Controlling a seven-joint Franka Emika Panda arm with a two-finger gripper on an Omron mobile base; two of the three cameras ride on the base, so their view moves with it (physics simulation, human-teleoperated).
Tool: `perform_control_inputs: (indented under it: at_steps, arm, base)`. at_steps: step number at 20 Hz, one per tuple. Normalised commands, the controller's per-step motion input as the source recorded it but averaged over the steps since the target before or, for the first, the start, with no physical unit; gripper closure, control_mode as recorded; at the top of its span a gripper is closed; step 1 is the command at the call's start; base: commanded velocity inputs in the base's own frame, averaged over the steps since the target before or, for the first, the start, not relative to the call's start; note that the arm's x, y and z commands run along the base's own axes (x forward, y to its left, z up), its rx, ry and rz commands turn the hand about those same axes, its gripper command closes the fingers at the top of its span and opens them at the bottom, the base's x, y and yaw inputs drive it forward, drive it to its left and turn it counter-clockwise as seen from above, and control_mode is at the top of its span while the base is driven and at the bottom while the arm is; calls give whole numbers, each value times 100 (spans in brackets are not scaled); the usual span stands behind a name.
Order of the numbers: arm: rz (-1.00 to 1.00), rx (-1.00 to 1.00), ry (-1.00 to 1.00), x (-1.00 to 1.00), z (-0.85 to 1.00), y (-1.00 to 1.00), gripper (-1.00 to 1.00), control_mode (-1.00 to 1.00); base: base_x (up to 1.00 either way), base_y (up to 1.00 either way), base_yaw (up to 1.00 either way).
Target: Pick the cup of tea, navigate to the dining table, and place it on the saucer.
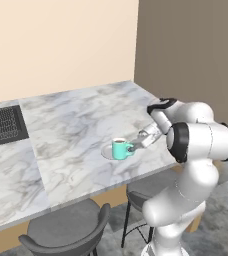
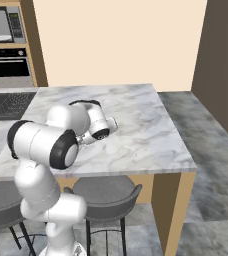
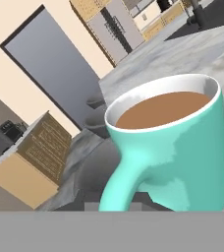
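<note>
Cup of tea: the teal mug (image 1: 119,149) is sitting over the saucer (image 1: 107,151) near the front edge of the marble counter (image 1: 76,130); whether its base is already bearing on the dish or hanging just above it is hard to tell. In the hand view the mug (image 3: 175,142) is showing brown tea up near its white rim, with the handle turned toward the camera.
Saucer: a pale round dish, showing as a crescent on the mug's left side, the rest hidden under the mug.
Tool: the tool (image 1: 133,147) is reaching in from the mug's right and is clamping shut on the handle; the fingertips themselves are too small to make out.
Arm: the white arm is bending over the counter's near edge, above two grey stools (image 1: 68,230).
Step in hand: the placing step looks to be finishing, since the base is parked at the dining counter and the mug is lined up with the dish.
Next move: likely settling the mug flat, then letting go of the handle and backing the tool away sideways without tipping or dragging the mug.
Risk: tea is riding high, so a tilt could spill it.
</note>
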Motion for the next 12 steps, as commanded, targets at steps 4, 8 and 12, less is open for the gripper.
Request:
perform_control_inputs:
  at_steps: [4, 8, 12]
  arm:
    - [1, -3, 0, 41, -4, 1, 100, -100]
    - [1, -5, 0, 51, 0, 0, 100, -100]
    - [0, -6, 0, 33, -10, 2, 100, -100]
  base:
    - [0, 0, 0]
    - [0, 0, 0]
    - [0, 0, 0]
